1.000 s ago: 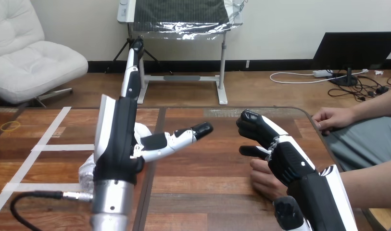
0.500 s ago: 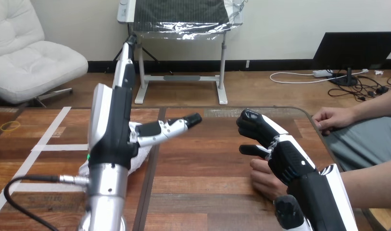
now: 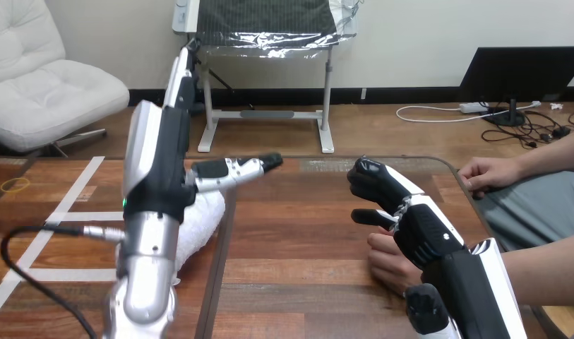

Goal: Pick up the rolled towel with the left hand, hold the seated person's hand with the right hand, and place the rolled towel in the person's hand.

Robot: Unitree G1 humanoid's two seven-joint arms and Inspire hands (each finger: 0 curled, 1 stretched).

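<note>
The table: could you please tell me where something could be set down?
Bare wood lies between the rolled towel and the right hand. The tape lines left of the left hand border more. Crowded at right: the right hand over the person's hand.

Table (image 3: 305, 282): a bare strip of wood ran from far edge to near edge down the middle, an open passage between towel and right hand.
Towel (image 3: 202, 222): lay left of centre. Left arm (image 3: 146, 275) crossed its near-left side; its right side faced the bare strip.
Left hand (image 3: 157, 162): raised over the towel, fingers straight, thumb (image 3: 234, 169) jutting right above the strip's far part.
Right hand (image 3: 418, 226): stood over the person's hand (image 3: 386, 261), blocking it from above and from the right; that hand's left side lay exposed.
Person's forearm (image 3: 545, 268): barred the near right corner.
Person's other hand (image 3: 488, 173): at the far right edge, bare wood beside it.
</note>
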